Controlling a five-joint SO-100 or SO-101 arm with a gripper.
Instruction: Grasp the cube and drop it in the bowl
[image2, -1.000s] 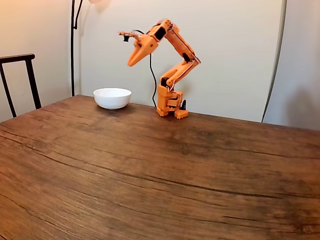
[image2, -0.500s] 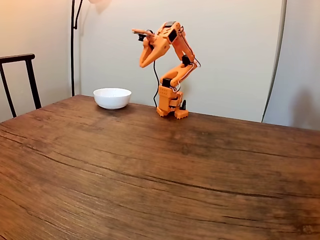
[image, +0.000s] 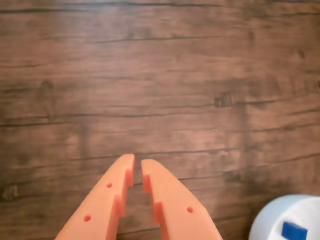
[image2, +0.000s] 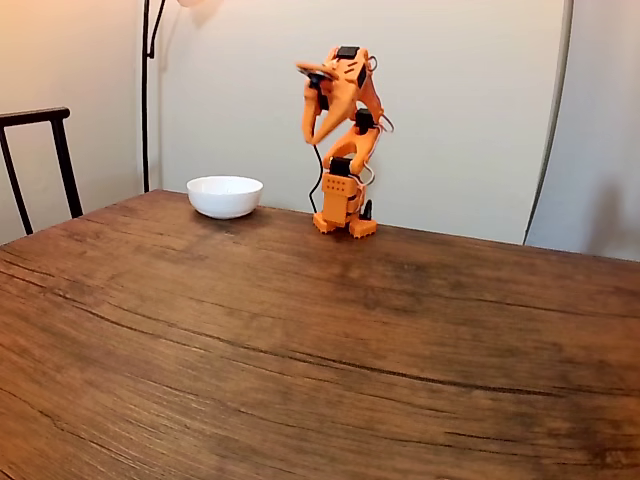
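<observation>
Wood grain of the table (image: 160, 75) is being looked down on past the orange claw (image: 138, 167), whose two fingers are being held almost pressed together with nothing pinched between them. Down and to the right of the claw in the wrist view, the blue cube (image: 293, 231) is being cradled inside the white bowl (image: 272, 220). In the fixed view the claw (image2: 312, 135) is being held high above the table (image2: 320, 350), with the bowl (image2: 224, 196) off to its left.
</observation>
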